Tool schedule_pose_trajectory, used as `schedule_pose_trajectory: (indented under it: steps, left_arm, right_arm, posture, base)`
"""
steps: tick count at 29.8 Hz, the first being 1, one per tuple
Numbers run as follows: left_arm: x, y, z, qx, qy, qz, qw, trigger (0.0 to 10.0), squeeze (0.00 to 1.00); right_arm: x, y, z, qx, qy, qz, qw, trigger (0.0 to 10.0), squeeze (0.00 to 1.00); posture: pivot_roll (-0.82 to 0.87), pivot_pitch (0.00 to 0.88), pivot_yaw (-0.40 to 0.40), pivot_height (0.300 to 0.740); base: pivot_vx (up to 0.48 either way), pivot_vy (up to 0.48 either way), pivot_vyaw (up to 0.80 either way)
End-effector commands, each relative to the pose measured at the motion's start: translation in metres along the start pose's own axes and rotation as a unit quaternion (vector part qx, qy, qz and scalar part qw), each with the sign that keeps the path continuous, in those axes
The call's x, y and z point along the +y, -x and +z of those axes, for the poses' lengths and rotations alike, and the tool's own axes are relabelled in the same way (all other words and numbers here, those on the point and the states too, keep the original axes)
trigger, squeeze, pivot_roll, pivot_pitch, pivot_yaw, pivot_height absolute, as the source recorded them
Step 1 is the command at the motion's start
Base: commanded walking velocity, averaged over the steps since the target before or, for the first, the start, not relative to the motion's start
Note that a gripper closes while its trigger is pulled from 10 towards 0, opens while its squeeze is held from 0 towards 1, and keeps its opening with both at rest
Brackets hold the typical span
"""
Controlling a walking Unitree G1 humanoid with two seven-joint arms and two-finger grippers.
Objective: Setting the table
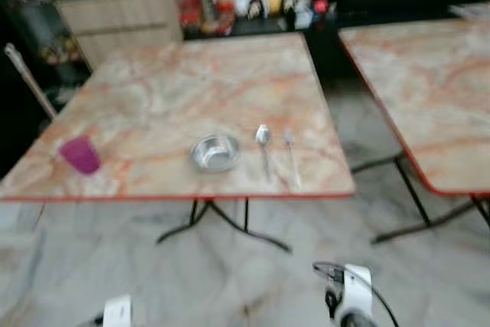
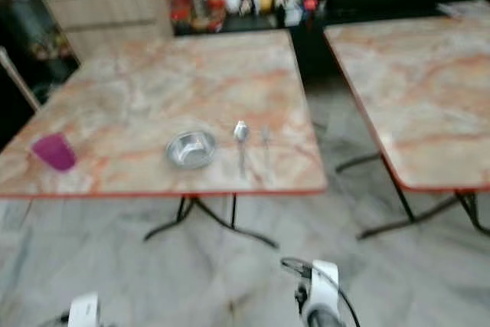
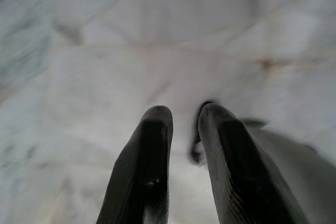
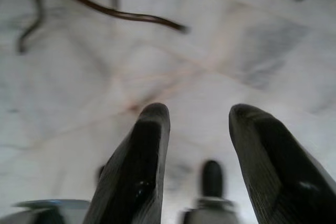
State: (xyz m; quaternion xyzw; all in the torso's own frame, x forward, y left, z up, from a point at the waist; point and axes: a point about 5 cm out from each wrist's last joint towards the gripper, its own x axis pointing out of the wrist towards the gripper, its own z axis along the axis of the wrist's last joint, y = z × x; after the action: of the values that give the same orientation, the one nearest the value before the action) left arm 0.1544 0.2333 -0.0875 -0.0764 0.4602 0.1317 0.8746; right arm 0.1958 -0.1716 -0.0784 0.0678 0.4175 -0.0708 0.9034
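Near the table's point(image 1: 153, 97) front edge: steel bowl point(image 1: 215, 152), spoon point(image 1: 263, 140), fork point(image 1: 291, 151); purple cup point(image 1: 80, 154) at front-left corner. Wrist views: my left gripper point(image 3: 185, 116) slightly parted, right gripper point(image 4: 198, 115) wider, both empty over floor.

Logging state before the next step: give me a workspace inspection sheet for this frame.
Surface: marble-pattern table, red edge, black folding legs; view blurred.
Job's things: steel bowl near the front edge; spoon to its right, fork right of that; purple cup at the front left corner.
Clutter: nothing seen on the table.
Grippers: left gripper and right gripper both hang over the floor, holding nothing; right fingers apart.
Cables: black cable on the right arm.
Surroundings: second table to the right; wooden cabinet and shelf items behind.
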Motion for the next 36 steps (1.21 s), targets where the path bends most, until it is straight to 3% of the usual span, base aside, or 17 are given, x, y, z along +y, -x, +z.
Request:
schedule_pose_trajectory:
  steps: [1,9,21,23,26,31,34,36]
  left_arm:
    - [0.004,0.0,0.0,0.002,0.002,0.006,1.0,10.0,0.0]
    - [0.004,0.0,0.001,0.0,-0.002,0.006,1.0,10.0,0.0]
    - [-0.006,-0.001,0.005,-0.01,-0.014,-0.008,1.0,10.0,0.0]
    - [-0.008,-0.002,0.006,-0.013,-0.017,-0.011,1.0,10.0,0.0]
    - [-0.01,-0.002,0.007,-0.013,-0.019,-0.012,1.0,10.0,0.0]
    - [-0.011,-0.002,0.007,-0.012,-0.018,-0.014,1.0,10.0,0.0]
    - [-0.012,-0.002,0.004,-0.009,-0.016,-0.014,1.0,10.0,0.0]
    - [-0.013,-0.002,0.002,-0.004,-0.016,-0.015,1.0,10.0,0.0]
  right_arm:
    - [0.004,0.0,0.001,-0.001,-0.001,0.004,1.0,10.0,0.0]
    - [0.003,0.0,-0.002,0.002,0.0,0.004,1.0,10.0,0.0]
    - [0.008,-0.002,0.01,-0.017,0.019,0.021,0.999,10.0,0.0]
    - [0.021,-0.004,0.024,-0.045,0.077,0.057,0.994,10.0,0.0]
    - [0.024,-0.005,0.036,-0.073,0.076,0.067,0.992,10.0,0.0]
    - [0.032,-0.004,0.046,-0.103,0.141,0.098,0.98,10.0,0.0]
    - [0.036,-0.002,0.052,-0.133,0.183,0.114,0.967,10.0,0.0]
    - [0.04,0.0,0.059,-0.164,0.245,0.128,0.947,10.0,0.0]
  posture:
    - [0.12,0.0,0.096,0.74]
    - [0.12,0.0,0.099,0.74]
    - [0.12,0.0,0.092,0.74]
    - [0.11,0.0,0.09,0.74]
    - [0.11,0.0,0.089,0.74]
    - [0.1,0.0,0.082,0.74]
    - [0.1,0.0,0.083,0.74]
    - [0.1,0.0,0.083,0.74]
  base:
    - [0.0,0.356,0.0]
    - [0.0,0.35,0.0]
    - [0.0,0.0,0.0]
    - [0.0,0.0,0.0]
    - [0.0,0.0,0.0]
    - [0.0,0.0,0.0]
    - [0.0,0.0,0.0]
    - [0.0,0.0,0.0]
